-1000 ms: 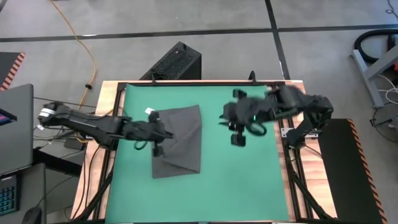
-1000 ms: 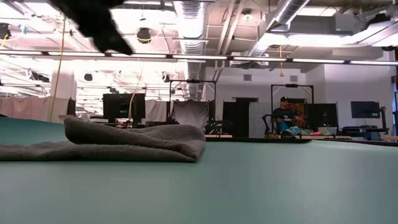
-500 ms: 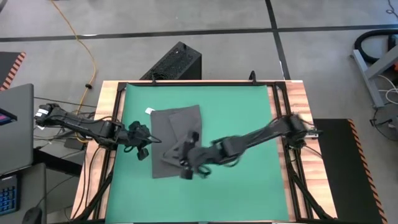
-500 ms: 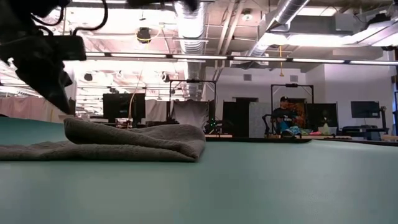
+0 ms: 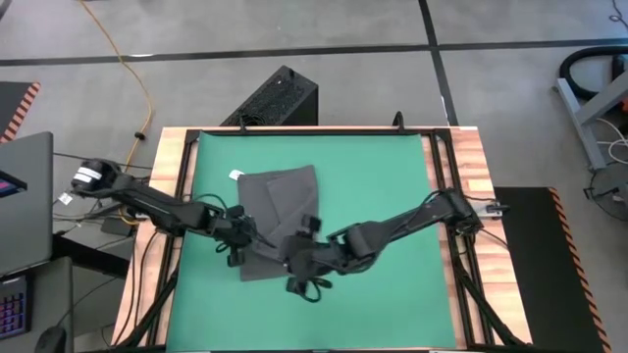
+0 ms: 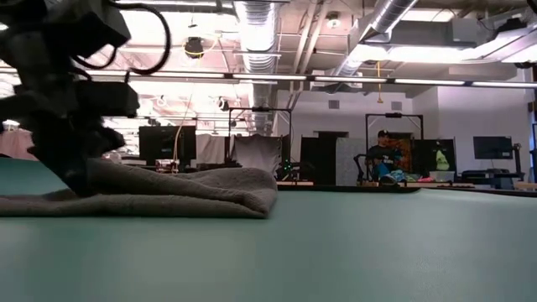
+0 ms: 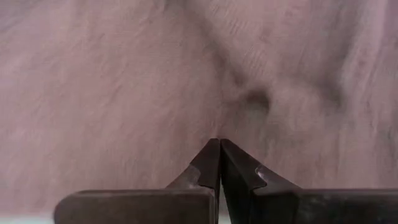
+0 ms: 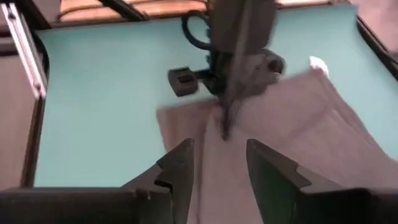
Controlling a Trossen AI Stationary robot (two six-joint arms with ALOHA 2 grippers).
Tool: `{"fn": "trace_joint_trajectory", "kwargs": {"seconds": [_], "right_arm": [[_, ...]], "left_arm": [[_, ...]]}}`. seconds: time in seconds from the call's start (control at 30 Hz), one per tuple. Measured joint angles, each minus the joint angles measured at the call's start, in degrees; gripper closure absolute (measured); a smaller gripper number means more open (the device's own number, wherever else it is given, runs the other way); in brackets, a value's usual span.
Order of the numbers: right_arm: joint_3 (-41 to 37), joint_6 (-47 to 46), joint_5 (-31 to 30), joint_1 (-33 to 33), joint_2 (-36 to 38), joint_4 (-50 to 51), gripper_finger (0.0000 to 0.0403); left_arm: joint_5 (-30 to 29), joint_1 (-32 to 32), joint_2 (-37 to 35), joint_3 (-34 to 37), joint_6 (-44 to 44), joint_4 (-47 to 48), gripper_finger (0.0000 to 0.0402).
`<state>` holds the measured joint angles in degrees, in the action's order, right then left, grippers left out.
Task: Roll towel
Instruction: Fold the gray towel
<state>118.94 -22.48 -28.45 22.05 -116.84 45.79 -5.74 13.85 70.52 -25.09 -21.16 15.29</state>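
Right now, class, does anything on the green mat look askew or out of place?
The dark grey soft towel lies crooked on the green mat, folded unevenly, its white tag poking out at the far corner. The shut left gripper presses its inner part; the open right gripper hovers at its near edge.

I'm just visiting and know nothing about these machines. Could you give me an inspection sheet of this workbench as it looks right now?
Surface: green mat on a wooden table.
Job's things: dark grey towel, partly folded, lying flat, white tag at its far corner.
Clutter: nothing seen on the mat.
Grippers: left gripper jaws shut, tip against the towel's inner part; right gripper jaws open, at the towel's near edge.
Cables: yellow cable on the floor; black wires along the arms.
Surroundings: black box behind the table, laptop at left, seated person far back.
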Motion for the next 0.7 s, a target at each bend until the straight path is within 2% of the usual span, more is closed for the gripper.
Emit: {"fn": "trace_joint_trajectory", "kwargs": {"seconds": [0.2,0.33,0.4,0.5,0.6,0.7], "right_arm": [[0.56,-12.14,-4.22,3.94,6.71,12.16,0.0242],[0.52,-20.45,-6.97,7.64,9.06,20.78,0.0230],[0.52,-23.59,-7.51,9.18,9.16,24.76,0.0223],[0.52,-25.52,-7.54,10.76,6.77,26.35,0.0213],[0.45,-25.54,-7.54,11.40,2.80,24.55,0.0205],[0.43,-25.26,-7.40,11.03,-0.72,21.34,0.0202]], "left_arm": [[7.68,0.19,12.42,-0.57,-4.54,-20.09,0.0402],[11.26,0.19,21.69,-5.47,-6.00,-30.19,0.0402],[12.45,0.11,23.97,-9.73,-4.62,-29.54,0.0401],[12.54,0.04,23.96,-14.90,-0.99,-22.64,0.0401],[10.87,-0.09,19.77,-19.64,3.94,-13.42,0.0402],[7.75,-0.13,14.59,-21.33,8.35,-4.68,0.0402]]}}
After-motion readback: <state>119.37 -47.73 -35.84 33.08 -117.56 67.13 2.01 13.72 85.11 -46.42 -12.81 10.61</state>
